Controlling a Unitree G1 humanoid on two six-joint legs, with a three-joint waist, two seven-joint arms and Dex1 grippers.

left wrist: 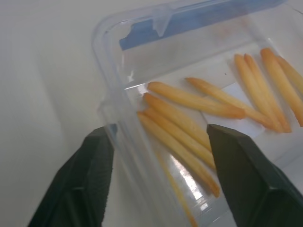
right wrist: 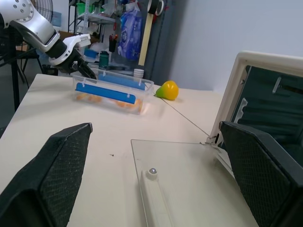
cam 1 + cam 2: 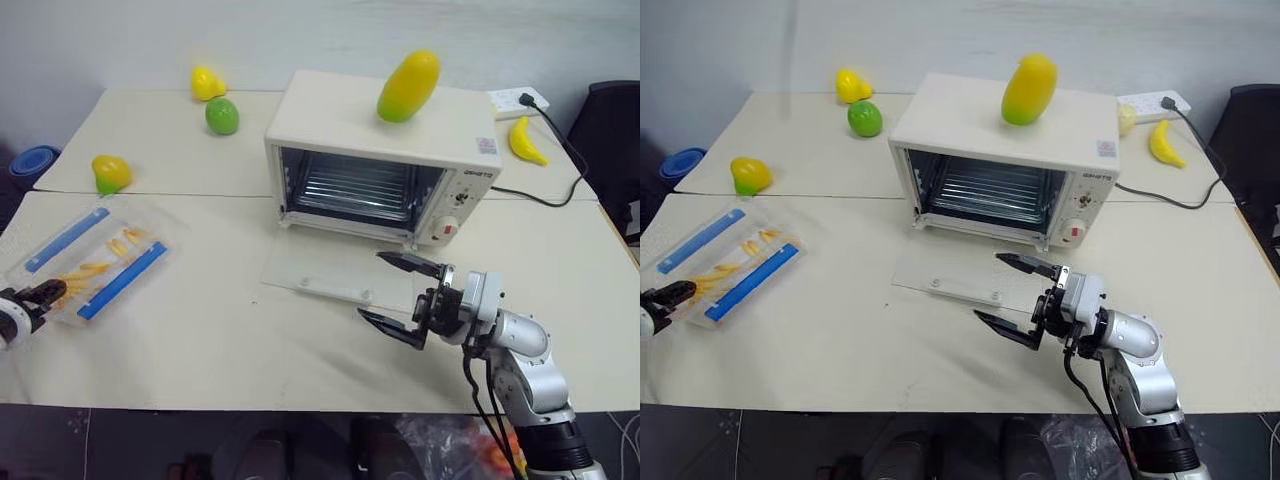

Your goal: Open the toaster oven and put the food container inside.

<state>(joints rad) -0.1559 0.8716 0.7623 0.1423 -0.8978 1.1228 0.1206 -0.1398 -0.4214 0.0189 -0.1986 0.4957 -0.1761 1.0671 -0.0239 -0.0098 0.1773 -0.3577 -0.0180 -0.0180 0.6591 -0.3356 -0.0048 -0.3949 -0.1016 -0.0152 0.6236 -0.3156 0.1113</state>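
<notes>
While my left gripper [image 1: 158, 156] straddles the food container's [image 3: 95, 262] corner, grip uncertain, its arm is cropped; right gripper [image 3: 400, 300] gapes empty.

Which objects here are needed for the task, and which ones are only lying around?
Needed: toaster oven, door down; food container; left gripper, jaws astride the container's corner; right gripper, jaws open.

Lying around: mango on the oven; banana; green fruit; two yellow fruits; blue bowl; power strip.

Cream table [image 3: 230, 340] against a pale wall [image 3: 300, 30].
</notes>
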